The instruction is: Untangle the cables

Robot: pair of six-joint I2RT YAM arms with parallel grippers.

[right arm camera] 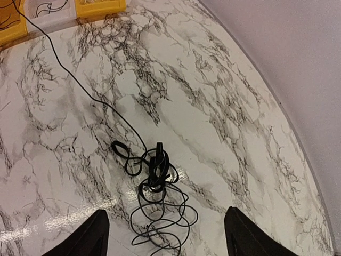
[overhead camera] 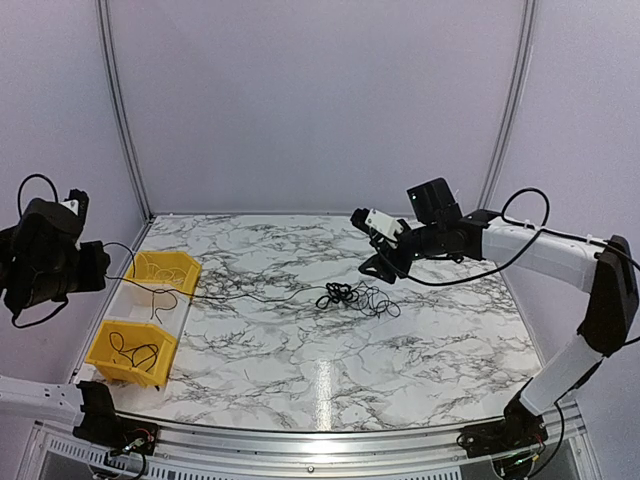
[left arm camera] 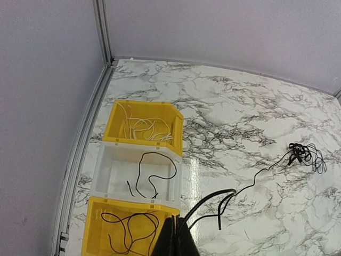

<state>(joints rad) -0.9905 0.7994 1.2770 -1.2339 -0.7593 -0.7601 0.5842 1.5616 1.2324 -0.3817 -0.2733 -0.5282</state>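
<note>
Surface: a marble table (overhead camera: 420,340) inside pale walls, with yellow bins (overhead camera: 125,368) along its left edge.
Cables (overhead camera: 350,297): a small black bunch lying mid-table, with one strand (left arm camera: 213,194) drawn out towards the bins.
Left gripper (left arm camera: 173,242): raised near the bins, fingers apparently pressed together on that strand's end.
Right gripper (right arm camera: 165,213): jaws spread wide with nothing in them, hovering above the bunch.
Bearing: the bunch sits between and just ahead of the right fingers. The drawn strand runs left to right, and the right arm is much the nearer.
</note>
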